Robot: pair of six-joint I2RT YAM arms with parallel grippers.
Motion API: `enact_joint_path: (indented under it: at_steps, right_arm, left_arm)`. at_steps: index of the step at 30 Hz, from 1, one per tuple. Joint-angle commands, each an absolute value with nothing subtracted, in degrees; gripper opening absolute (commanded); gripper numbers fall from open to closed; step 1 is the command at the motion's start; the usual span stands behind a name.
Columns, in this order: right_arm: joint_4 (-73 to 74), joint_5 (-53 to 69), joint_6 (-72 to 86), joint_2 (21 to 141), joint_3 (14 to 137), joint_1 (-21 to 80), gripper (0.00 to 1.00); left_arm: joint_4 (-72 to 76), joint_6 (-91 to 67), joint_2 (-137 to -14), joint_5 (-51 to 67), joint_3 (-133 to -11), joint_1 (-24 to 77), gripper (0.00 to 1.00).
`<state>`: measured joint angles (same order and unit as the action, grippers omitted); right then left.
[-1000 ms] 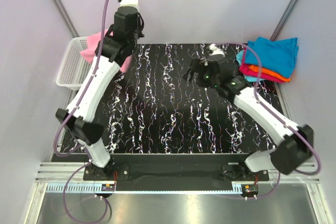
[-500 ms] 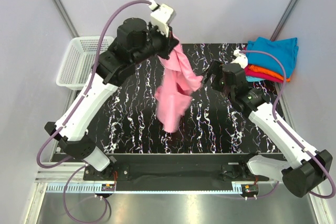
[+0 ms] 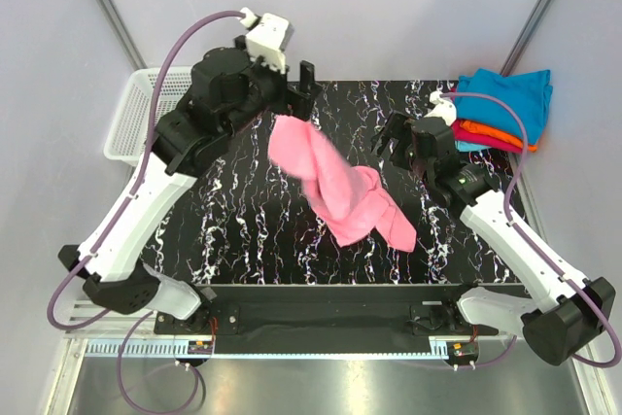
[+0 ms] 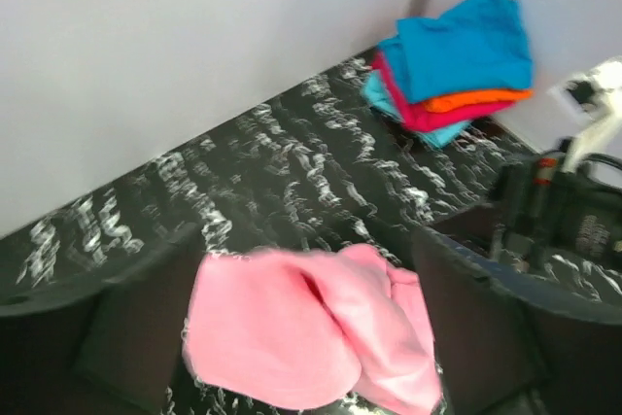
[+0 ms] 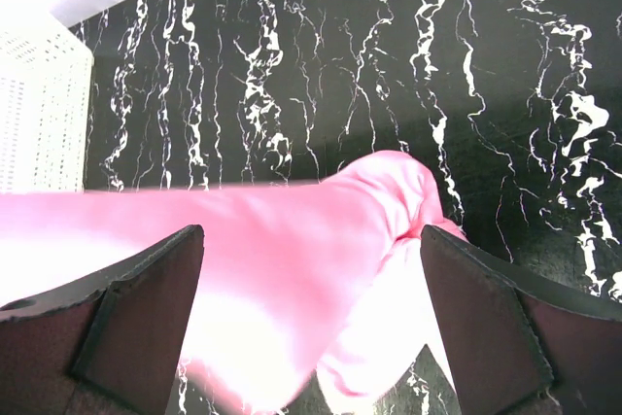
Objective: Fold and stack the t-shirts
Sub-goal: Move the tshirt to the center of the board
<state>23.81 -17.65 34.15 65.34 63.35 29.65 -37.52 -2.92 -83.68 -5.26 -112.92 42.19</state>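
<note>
A: Where is the pink t-shirt (image 3: pixel 335 187)?

B: It is falling towards the table (image 3: pixel 243 240), just below the left pincer (image 3: pixel 301 89) and to the left of the right pincer (image 3: pixel 392 138). Neither one grips it.

A: And the pincers?

B: Both are spread wide with nothing between their fingers.

A: Which step, would you say?

B: Laying out, I judge. The shirt is not yet flat, so next each pincer needs to find an edge or shoulder and pull the cloth flat.

A: Farther off?

B: The folded stack (image 3: pixel 496 109) sits beyond the right pincer, on its right. The basket (image 3: pixel 126 128) is left of the left pincer.

A: Any writing?

B: None readable, and no label shows.
</note>
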Motion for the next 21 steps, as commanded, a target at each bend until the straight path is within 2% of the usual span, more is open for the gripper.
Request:
enact_joint_path:
  at_steps: [1, 4, 5, 11, 15, 18, 19, 21]
  right_arm:
    - [21.45, -16.26, 32.78, 65.3, 65.48, 29.53, 1.0]
    - [21.45, -14.51, 31.91, 65.74, 65.3, 29.53, 1.0]
    - [21.53, -13.54, 31.56, 66.0, 65.3, 29.53, 1.0]
    - [26.01, -0.19, 29.45, 71.89, 65.92, 29.44, 0.98]
    - [26.72, 2.73, 31.11, 70.42, 56.9, 29.97, 0.94]
    - [26.02, 2.28, 33.48, 66.11, 51.88, 29.97, 0.84]
    - [26.1, 2.46, 34.62, 65.31, 51.07, 29.97, 0.75]
    - [26.1, 3.42, 35.85, 63.12, 48.36, 30.06, 0.63]
  left_arm:
    - [-34.54, -6.84, -79.28, -25.22, -109.61, 41.92, 0.99]
    - [-34.72, -10.98, -76.82, -35.13, -104.34, 41.84, 0.99]
    - [-34.63, -11.6, -75.95, -34.98, -101.8, 41.84, 0.99]
    - [-36.39, -17.58, -75.59, -21.64, -90.02, 41.84, 0.99]
    - [-34.9, -26.0, -74.01, -15.56, -80.0, 41.84, 0.99]
    - [-31.31, -30.22, -71.38, -10.65, -72.44, 41.92, 0.99]
    - [-30.51, -31.37, -70.67, -7.94, -70.59, 41.92, 0.99]
    - [-28.66, -34.53, -68.91, -5.98, -65.67, 42.27, 0.99]
